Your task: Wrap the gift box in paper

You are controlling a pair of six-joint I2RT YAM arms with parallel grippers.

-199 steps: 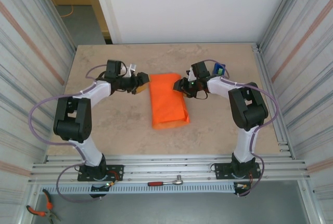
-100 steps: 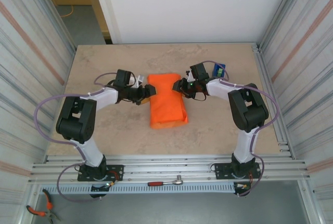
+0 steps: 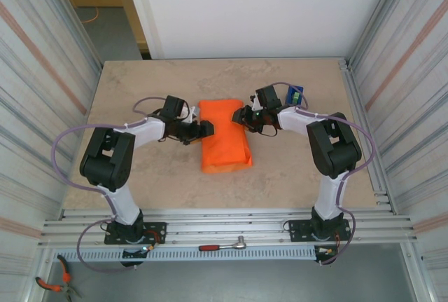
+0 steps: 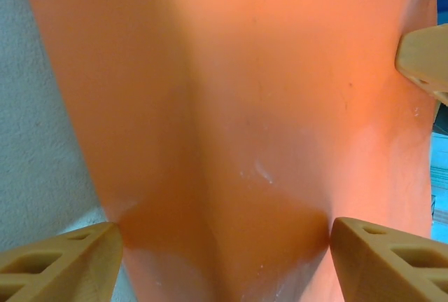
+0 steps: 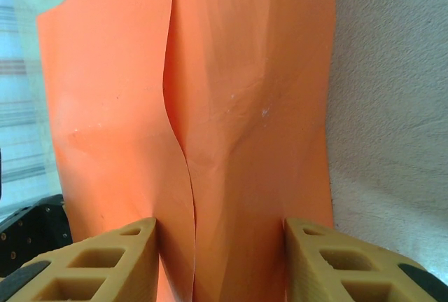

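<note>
Reaching in from the left of the frame, our left pincer [image 3: 204, 130] has swung across the counter [image 3: 175, 176] and now sits against the left side of the paper [image 3: 225, 144]; a second ago it hung just off the sheet's upper left corner. Its jaws have spread as it came. In the left wrist view its fingers [image 4: 63, 263] stand wide, one at each lower corner, with orange spanning between them, so we call it open. The paper has hardly shifted: it is a folded bundle at mid-frame, and we judge the gift box lies hidden inside it. A little farther back, the right pincer [image 3: 243, 115] stays on the bundle's upper right edge, jaws partly apart over an overlapping seam. We cannot tell whether they pinch it. Farthest back sits the blue tape dispenser [image 3: 295, 94]. We take it the first fold is down and the left arm is lining up to crease or grip the side
</note>
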